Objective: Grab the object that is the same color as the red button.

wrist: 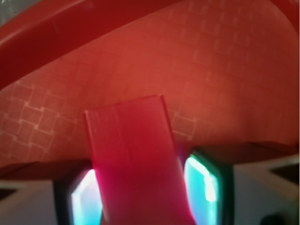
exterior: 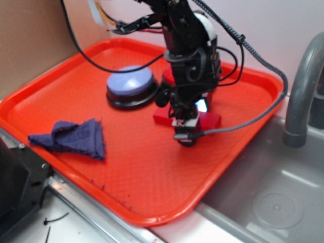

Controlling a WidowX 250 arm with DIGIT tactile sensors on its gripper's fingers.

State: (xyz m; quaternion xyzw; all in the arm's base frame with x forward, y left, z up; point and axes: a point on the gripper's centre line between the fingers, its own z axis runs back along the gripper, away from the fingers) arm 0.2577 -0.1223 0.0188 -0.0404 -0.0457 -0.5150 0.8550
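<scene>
The small flat red block (exterior: 211,121) lies on the red tray (exterior: 152,215), right of centre. My gripper (exterior: 187,124) is down over it, one finger on each side. In the wrist view the block (wrist: 131,140) runs up between the two glowing fingers (wrist: 202,183), which press against its sides; the gripper (wrist: 145,190) is shut on it. The block still looks level with the tray floor. The red button (exterior: 169,76) shows only as a red sliver behind the arm.
A button with a pale blue-lilac dome (exterior: 130,83) stands left of the gripper. A crumpled purple cloth (exterior: 73,137) lies at the tray's front left. A metal sink (exterior: 273,202) and grey faucet (exterior: 304,91) are to the right. A brown wall stands at the left.
</scene>
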